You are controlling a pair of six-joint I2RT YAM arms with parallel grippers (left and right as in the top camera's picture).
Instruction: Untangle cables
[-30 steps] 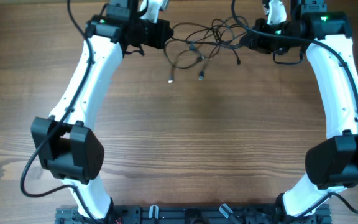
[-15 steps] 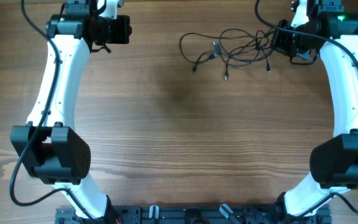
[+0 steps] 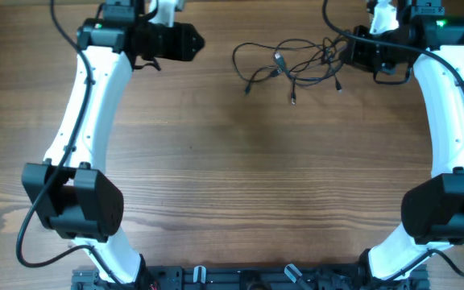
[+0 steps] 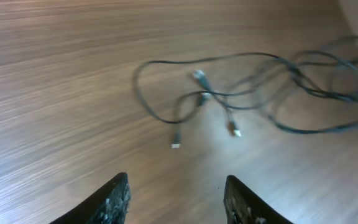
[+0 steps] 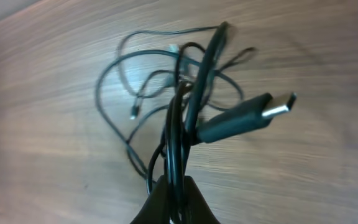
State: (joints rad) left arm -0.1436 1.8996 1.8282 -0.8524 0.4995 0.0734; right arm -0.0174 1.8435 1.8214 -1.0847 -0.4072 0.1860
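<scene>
cables (image 3: 296,60): you have 1 tangle lying on the surface (image 3: 232,177) at the far edge, right of centre, strand count unclear | left fingers (image 4: 114,199): 2, spread, empty, short of the tangle | right fingers (image 5: 156,208): 2, pinching the cables

L hand (image 4: 178,188) opened; cables (image 3: 292,60) shifted right, away from it.

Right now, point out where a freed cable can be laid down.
Bare: the wide table between left arm and right arm, nearer than the cables; also the gap between the left jaws and the cables' left loop. Crowded: far right, where the tangle runs into the right jaws.
</scene>
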